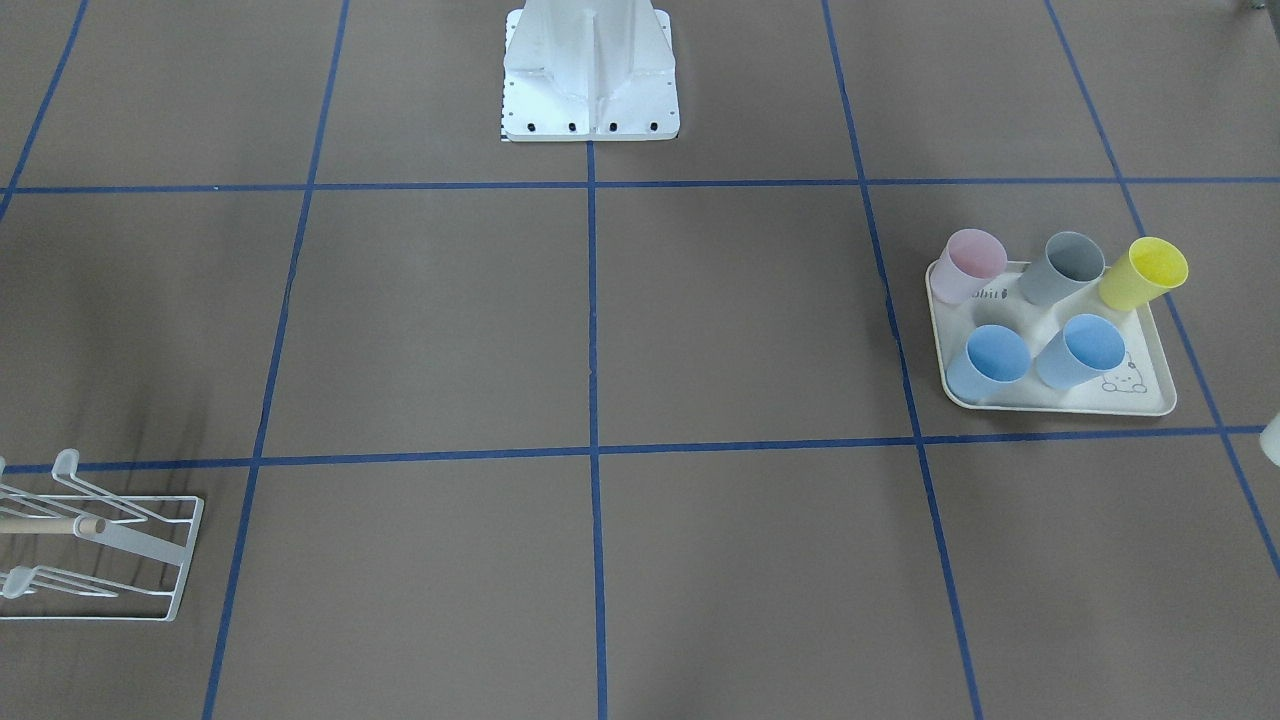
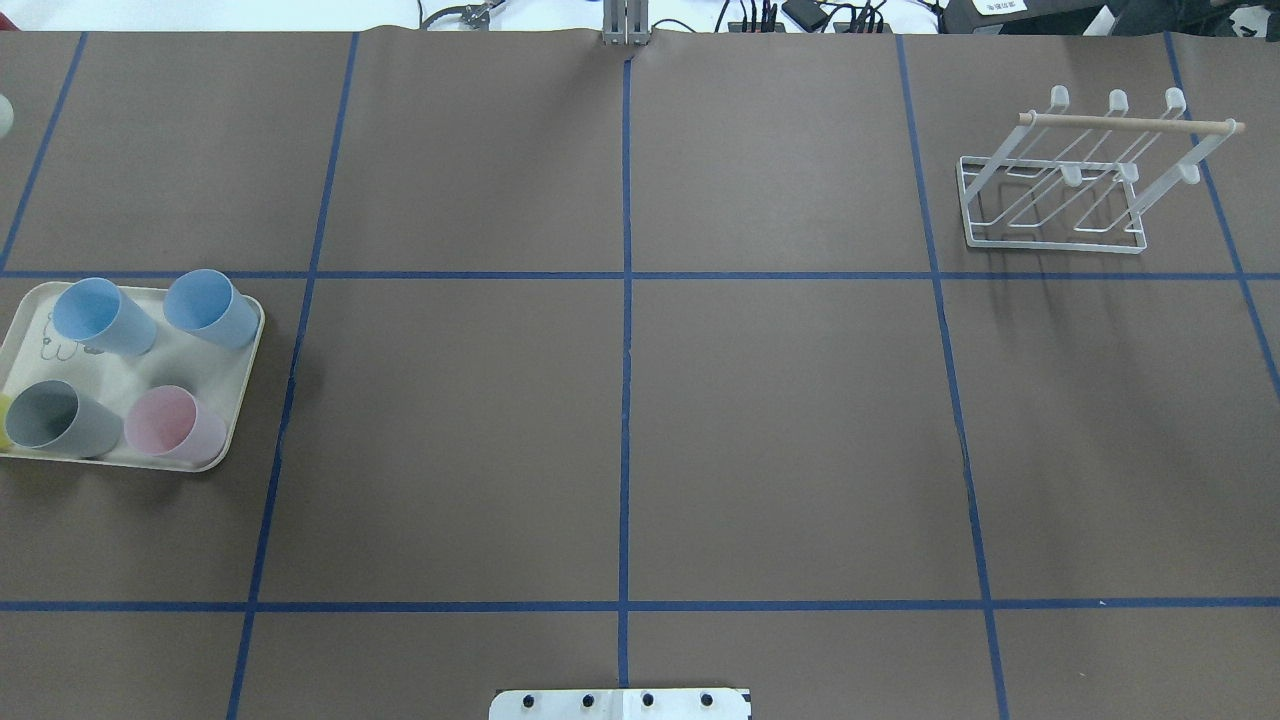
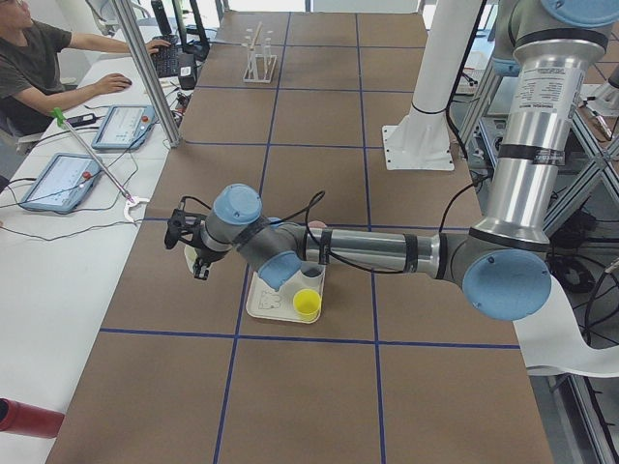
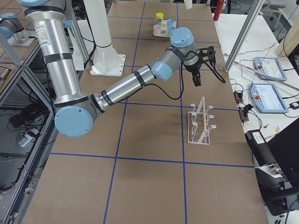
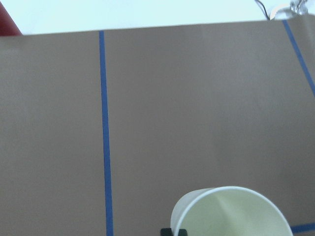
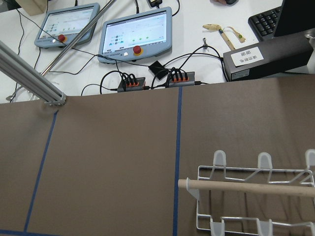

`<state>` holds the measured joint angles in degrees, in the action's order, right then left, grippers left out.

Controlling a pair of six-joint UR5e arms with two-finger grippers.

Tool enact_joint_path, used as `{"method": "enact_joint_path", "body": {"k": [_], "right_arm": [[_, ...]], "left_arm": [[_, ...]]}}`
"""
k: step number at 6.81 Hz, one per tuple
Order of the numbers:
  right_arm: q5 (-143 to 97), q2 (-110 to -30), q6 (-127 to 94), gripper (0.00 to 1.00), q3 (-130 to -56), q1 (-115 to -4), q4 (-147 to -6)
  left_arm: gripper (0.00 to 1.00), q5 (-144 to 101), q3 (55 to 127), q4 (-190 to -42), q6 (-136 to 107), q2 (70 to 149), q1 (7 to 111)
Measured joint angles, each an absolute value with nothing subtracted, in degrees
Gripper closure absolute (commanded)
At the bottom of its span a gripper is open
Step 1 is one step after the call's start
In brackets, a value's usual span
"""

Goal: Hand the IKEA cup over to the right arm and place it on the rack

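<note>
A pale cream IKEA cup point(image 5: 231, 212) fills the bottom of the left wrist view, raised above the table, with a dark fingertip point(image 5: 173, 231) against its rim. My left gripper point(image 3: 196, 263) is shut on it, out past the tray's far side; only parts of the cup point(image 1: 1272, 440) show in the exterior views. The white wire rack point(image 2: 1060, 190) with its wooden rod point(image 2: 1130, 123) stands at the far right and also shows below the right wrist camera point(image 6: 256, 196). My right gripper point(image 4: 196, 80) hovers near the rack point(image 4: 201, 123); it is open.
A cream rabbit-print tray point(image 1: 1055, 402) holds two blue cups, a pink cup point(image 1: 972, 262), a grey cup point(image 1: 1066, 266) and a yellow cup point(image 1: 1146, 272). Beyond the table edge are a person's desk, tablets point(image 6: 135, 32) and cables.
</note>
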<state>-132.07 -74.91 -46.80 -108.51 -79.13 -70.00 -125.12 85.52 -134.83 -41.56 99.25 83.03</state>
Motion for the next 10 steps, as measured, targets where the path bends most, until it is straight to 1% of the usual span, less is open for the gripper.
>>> {"method": "enact_joint_path", "body": {"k": [2,3,5,7,10], "right_arm": [[-126.3,-72.2,-59.3,0.01,-108.3,-75.3,-66.2],[-124.1,-71.6,-67.5,0.01,-108.1,-73.2,-62.2],[-118.3,-71.3,-82.5,0.01,-108.0,-67.6,-53.5],[-112.0,-69.8,-92.7,0.01,-108.0,-62.5,-48.6],[-103.9,-66.1,-101.8,0.01,-108.0,-54.6,-43.8]], "left_arm": [[1.00,-123.1,90.3,-137.8,-58.6,100.4,81.2],[1.00,-122.0,91.4,-141.6,-68.9,101.2,78.8],[1.00,-118.3,91.9,-150.9,-87.3,102.6,73.6],[1.00,-111.2,91.9,-161.0,-106.0,104.1,68.1],[1.00,-98.3,91.9,-167.9,-130.0,111.1,55.8]]}}
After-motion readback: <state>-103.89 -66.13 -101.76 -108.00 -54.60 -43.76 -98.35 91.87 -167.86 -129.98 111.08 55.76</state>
